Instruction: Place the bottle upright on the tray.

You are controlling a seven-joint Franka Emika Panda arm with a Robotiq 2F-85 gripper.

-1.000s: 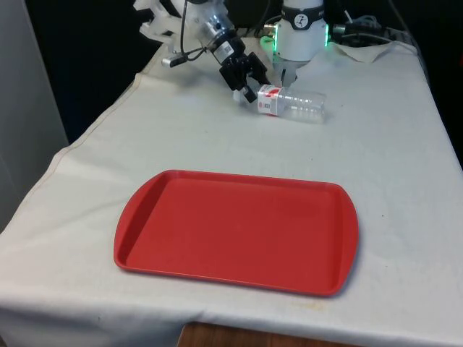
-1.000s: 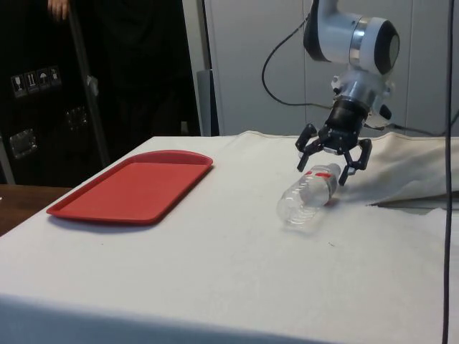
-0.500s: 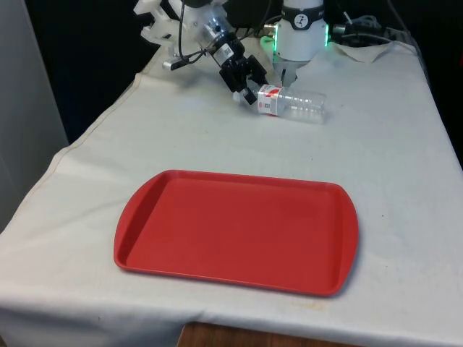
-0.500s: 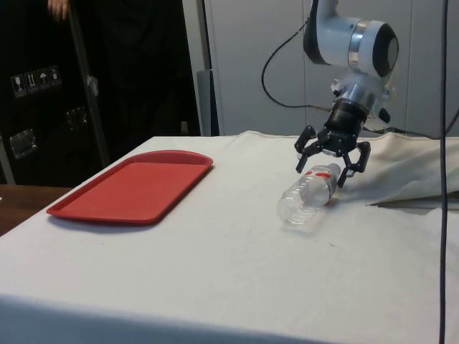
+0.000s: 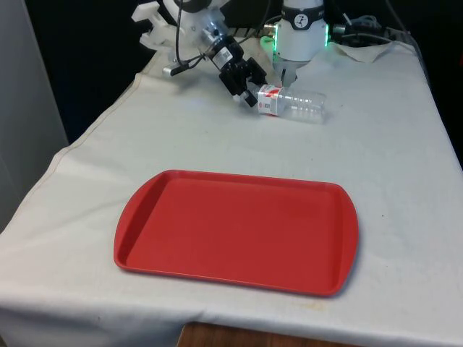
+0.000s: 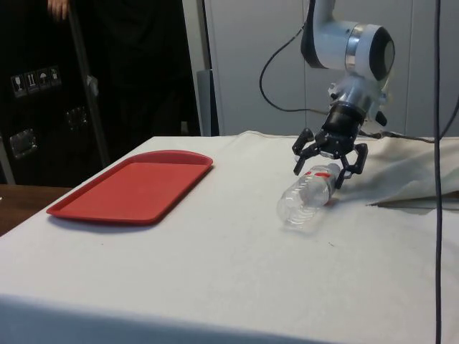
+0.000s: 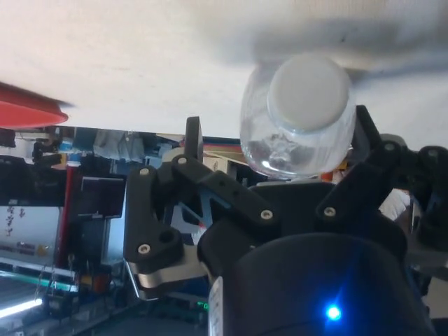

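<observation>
Lying near the table's (image 5: pixel 405 144) far edge, bottle (image 5: pixel 293 103) between spread hand (image 6: pixel 324 162)

No readable text showing anywhere. Clear plastic bottle (image 5: pixel 292 103) carrying red-and-white label band (image 5: pixel 268 100), its print too small for reading.

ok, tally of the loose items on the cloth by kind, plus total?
Bottles: 1, a clear bottle lying on its side, white cap end between the open fingers of the hand.
Trays: 1, a red tray, nothing on it.
Total: 2
</observation>
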